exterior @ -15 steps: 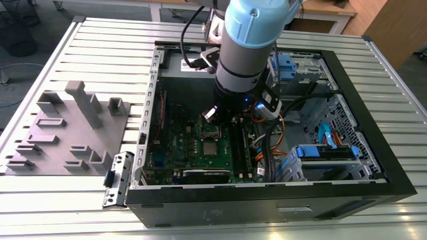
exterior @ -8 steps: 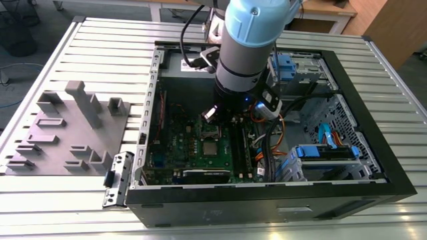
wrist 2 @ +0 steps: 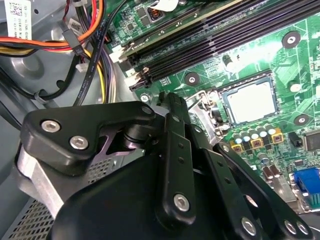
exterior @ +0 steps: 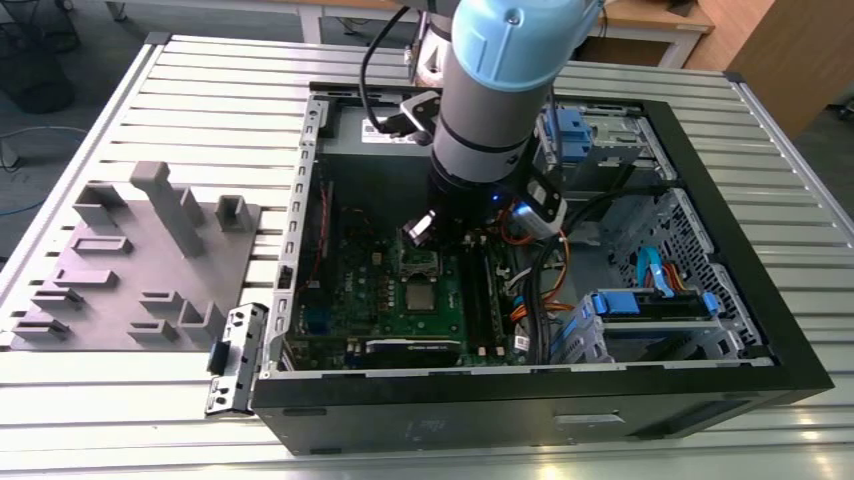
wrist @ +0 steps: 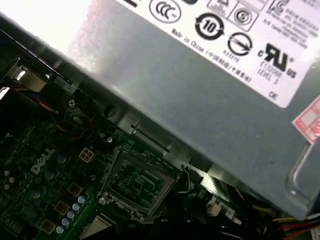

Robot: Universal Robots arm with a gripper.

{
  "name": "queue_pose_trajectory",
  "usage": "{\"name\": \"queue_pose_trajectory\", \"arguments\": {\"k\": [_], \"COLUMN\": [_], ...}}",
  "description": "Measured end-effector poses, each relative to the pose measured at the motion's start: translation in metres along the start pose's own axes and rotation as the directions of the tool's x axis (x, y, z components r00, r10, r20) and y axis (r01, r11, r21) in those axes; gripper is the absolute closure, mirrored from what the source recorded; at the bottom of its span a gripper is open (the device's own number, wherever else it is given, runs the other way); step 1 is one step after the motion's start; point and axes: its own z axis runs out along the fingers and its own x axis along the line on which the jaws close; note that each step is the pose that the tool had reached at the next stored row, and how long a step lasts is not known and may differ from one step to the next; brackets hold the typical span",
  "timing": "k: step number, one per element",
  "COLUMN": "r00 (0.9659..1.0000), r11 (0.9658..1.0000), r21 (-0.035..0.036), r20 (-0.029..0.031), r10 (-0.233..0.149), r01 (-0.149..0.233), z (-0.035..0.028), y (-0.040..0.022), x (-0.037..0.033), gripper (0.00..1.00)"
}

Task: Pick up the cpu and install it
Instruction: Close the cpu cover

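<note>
The cpu (wrist 2: 249, 102), a flat silvery square, lies inside the dark socket on the green motherboard (wrist 2: 295, 65). In the exterior view the cpu (exterior: 422, 297) shows as a pale square near the board's middle. The hinged metal socket frame (wrist: 136, 181) stands swung up beside it, and shows too as the socket frame (exterior: 424, 264) in the exterior view. My gripper (exterior: 445, 232) hangs inside the case, just above the raised frame and slightly behind the cpu. Its black linkage (wrist 2: 170, 165) hides its tips, and nothing is seen held.
The open computer case (exterior: 534, 385) rests on a slatted metal table (exterior: 200, 90). Orange and black cables (exterior: 547, 270) and blue drive brackets (exterior: 641, 300) crowd the exterior view's right. The power supply (wrist: 200, 85) sits close behind the socket. A grey fixture block (exterior: 134, 260) stands outside at the left.
</note>
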Motion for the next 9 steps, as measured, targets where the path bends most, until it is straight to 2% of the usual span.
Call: {"name": "queue_pose_trajectory", "arguments": {"k": [9], "r00": [1.0], "r11": [1.0], "r21": [-0.0005], "r20": [-0.0003], "r10": [0.0], "r01": [0.0], "z": [-0.0073], "y": [-0.0041], "x": [0.0009], "gripper": [0.89]}}
